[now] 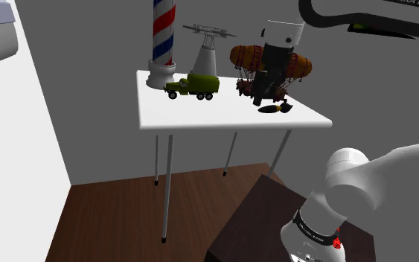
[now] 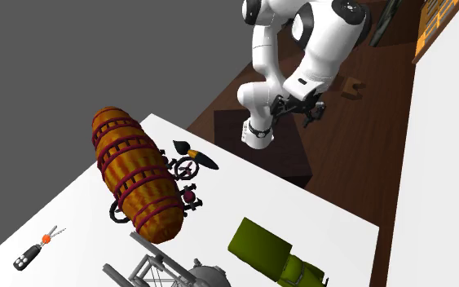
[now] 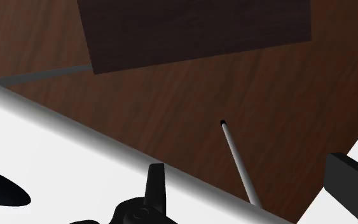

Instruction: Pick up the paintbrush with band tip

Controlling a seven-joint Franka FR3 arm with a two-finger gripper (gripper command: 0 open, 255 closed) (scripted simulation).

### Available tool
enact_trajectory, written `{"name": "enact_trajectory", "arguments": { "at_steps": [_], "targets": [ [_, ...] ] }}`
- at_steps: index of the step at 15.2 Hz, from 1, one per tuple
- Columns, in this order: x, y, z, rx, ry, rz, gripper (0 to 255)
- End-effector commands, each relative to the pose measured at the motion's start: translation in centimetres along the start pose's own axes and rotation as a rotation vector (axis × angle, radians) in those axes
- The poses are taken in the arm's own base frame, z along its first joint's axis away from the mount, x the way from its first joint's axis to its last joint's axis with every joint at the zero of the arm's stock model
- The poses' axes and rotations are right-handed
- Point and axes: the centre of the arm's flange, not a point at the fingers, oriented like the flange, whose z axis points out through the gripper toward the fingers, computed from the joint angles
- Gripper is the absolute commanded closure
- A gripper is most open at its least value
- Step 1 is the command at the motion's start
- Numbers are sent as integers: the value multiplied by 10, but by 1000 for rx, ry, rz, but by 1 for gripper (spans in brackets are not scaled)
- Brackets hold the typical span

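Grey walls, a dark wooden floor [image 1: 126, 216] and a white desk [image 1: 200, 115] on thin legs: that's the stage. Reading the shoulder view from its left, we pass a red, white and blue barber pole [image 1: 162, 37], a green truck [image 1: 193, 86], a grey tower [image 1: 206, 52] and a banded orange airship [image 1: 271, 63]. In front of the airship is the paintbrush [image 1: 274, 109], lying flat near the desk's near corner. The pincer [image 1: 269, 93] hangs on that same line of sight. The second exterior view corrects that impression, though. There the pincer [image 2: 301, 110] sits out past the desk's edge above the dark stand [image 2: 289, 159]. It is well apart from the paintbrush [image 2: 196, 155], a dark brush with an orange band that rests just beside the airship's undercarriage. Through the wrist view the pincer [image 3: 244, 165] has its fingers spread wide, with nothing between them but floor and a desk leg [image 3: 238, 159]. The desk's rim [image 3: 44, 146] runs just beneath. So it is open and empty. My call is that this is the approach, with the grasp not yet begun. The next move calls for travelling in over the edge, setting the jaws across the slim handle and coming down without snagging the airship's rigging close by. As for writing, the black link [image 1: 379, 18] at the shoulder view's top right carries white letters reading "EMIKA", cut by the edge. A ring label low on the arm [image 1: 364, 179] is too small to read.
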Motion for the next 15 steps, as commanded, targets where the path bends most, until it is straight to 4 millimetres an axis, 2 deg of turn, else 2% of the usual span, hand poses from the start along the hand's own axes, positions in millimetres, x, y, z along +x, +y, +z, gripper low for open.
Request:
{"name": "enact_trajectory", "arguments": {
  "at_steps": [1, 8, 15],
  "targets": [
    [0, 0, 0, 0, 0, 0, 0],
    [-23, 91, 29, 24, 63, -244, 0],
    [-22, 185, 60, 47, 125, -488, 0]
  ]
}}
